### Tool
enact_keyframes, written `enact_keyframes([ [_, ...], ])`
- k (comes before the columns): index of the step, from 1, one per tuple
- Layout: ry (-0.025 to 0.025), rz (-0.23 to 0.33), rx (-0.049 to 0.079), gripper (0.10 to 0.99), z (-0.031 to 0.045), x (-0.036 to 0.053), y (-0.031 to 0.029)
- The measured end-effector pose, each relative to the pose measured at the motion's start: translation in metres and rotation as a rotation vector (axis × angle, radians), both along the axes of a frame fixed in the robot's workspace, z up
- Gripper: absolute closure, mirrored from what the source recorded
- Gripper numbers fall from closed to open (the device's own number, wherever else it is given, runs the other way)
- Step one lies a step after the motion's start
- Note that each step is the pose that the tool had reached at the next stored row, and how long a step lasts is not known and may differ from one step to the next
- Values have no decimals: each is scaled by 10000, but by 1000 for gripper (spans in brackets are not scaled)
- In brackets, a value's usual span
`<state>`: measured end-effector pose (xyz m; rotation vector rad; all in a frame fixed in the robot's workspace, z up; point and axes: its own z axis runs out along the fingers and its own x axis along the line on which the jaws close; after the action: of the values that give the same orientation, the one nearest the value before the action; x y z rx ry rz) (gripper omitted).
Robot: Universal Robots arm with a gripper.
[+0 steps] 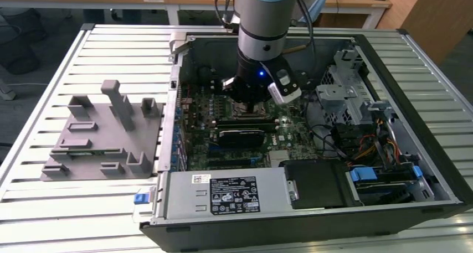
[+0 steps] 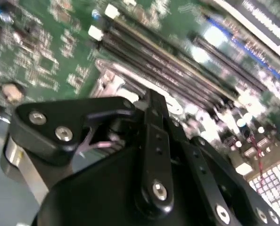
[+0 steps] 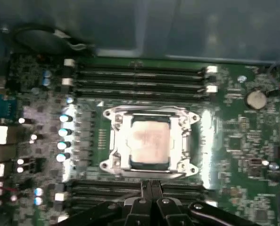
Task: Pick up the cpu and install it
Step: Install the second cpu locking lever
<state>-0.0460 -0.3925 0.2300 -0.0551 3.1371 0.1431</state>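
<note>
Inside the open computer case (image 1: pixel 414 125) on the slatted counter (image 1: pixel 44 208), the arm (image 1: pixel 266 26) reaches down over the green motherboard (image 3: pixel 234 108). The hand (image 3: pixel 152 195) hovers just above the board; its two fingers (image 3: pixel 144 190) lie pressed together, closed on nothing. The cpu (image 3: pixel 151 140), silvery top up, sits flat within the metal socket frame (image 3: pixel 114 136), between two banks of dark memory slots (image 3: pixel 140 75). A grey plastic tray (image 1: pixel 96 137) with upright posts rests on the counter at the exterior view's left, beside the case.
</note>
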Motion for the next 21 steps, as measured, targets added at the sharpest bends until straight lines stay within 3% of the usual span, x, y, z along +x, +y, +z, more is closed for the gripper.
enact_keyframes([
  [7,6,-1,0,980,-57,-137,-1],
  [12,65,-1,1,980,-147,-147,0],
  [13,80,0,20,980,-153,-147,-4],
  [14,102,0,148,980,-161,-147,-28],
  [15,109,0,178,980,-162,-147,-42],
  [17,111,1,249,980,-165,-149,-84],
  [21,112,1,373,980,-166,-189,-105],
])
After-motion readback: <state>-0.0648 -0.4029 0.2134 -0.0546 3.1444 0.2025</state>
